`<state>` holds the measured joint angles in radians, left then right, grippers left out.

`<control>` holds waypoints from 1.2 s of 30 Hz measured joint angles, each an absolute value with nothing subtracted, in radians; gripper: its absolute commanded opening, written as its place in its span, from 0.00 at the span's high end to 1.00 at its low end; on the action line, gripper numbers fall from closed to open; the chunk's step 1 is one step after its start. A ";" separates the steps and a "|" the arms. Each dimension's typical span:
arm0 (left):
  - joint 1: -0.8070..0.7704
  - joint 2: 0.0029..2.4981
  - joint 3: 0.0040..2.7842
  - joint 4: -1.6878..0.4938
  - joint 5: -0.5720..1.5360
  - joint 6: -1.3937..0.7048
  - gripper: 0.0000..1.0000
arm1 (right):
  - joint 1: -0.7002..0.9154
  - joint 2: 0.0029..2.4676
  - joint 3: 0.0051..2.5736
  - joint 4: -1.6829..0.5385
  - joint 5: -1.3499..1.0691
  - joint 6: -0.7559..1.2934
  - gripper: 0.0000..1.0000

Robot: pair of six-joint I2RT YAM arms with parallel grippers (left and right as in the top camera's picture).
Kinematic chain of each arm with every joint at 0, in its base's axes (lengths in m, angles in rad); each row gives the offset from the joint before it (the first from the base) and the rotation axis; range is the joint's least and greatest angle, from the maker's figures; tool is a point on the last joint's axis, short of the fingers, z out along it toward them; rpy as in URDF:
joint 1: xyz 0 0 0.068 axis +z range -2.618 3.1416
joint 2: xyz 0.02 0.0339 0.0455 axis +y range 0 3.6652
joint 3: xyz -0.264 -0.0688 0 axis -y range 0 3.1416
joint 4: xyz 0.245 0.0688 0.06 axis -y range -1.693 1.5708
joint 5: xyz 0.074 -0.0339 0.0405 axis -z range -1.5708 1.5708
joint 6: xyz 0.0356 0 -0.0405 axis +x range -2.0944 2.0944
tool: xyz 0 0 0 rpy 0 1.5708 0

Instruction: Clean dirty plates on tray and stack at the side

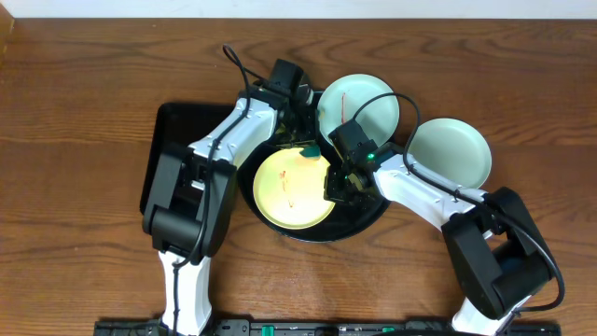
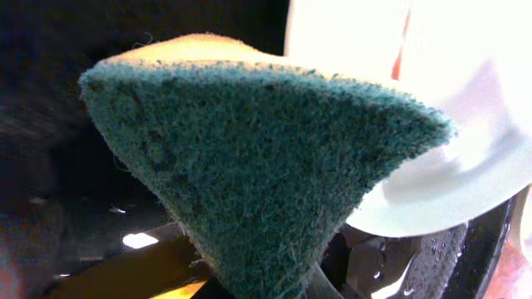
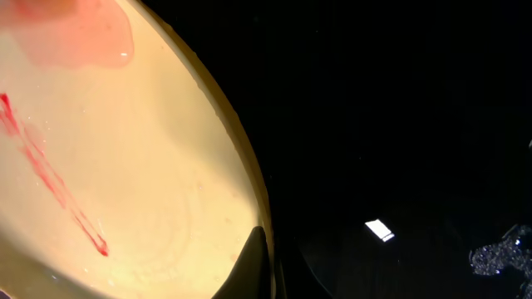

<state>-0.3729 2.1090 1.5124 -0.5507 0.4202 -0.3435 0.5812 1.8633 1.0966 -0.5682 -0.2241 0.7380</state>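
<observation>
Overhead, the left gripper (image 1: 306,142) is clamping a green sponge (image 1: 310,149) at the far edge of the yellow plate (image 1: 289,187), which is lying on the round black tray (image 1: 366,218). The right gripper (image 1: 337,185) is sitting at that plate's right rim.

In the left wrist view, the sponge (image 2: 249,166) is filling the frame.

In the right wrist view, one finger (image 3: 252,262) is touching the red-smeared plate's (image 3: 125,166) rim. I cannot tell whether the gripper is clamped.
</observation>
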 measured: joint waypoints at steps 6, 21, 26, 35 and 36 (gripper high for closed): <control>-0.328 2.009 1.512 -0.562 0.324 -0.343 0.93 | 0.581 1.863 1.097 -0.571 -0.226 0.738 0.99; -0.257 1.765 1.490 -0.986 0.134 -0.294 0.92 | 0.581 1.863 1.097 -0.573 -0.228 0.733 0.99; -0.265 1.765 1.318 -0.907 0.090 -0.292 0.93 | 0.581 1.863 1.097 -0.574 -0.228 0.731 0.99; -0.311 1.765 1.144 -0.668 0.071 -0.295 0.93 | 0.581 1.864 1.097 -0.570 -0.229 0.730 0.99; -0.330 1.765 1.138 -0.654 0.071 -0.295 0.92 | 0.581 1.864 1.097 -0.569 -0.229 0.730 0.99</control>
<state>-0.3302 1.7653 1.1381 -0.6540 0.0708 -0.2947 0.5812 1.8637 1.0966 -0.5690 -0.2291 0.7303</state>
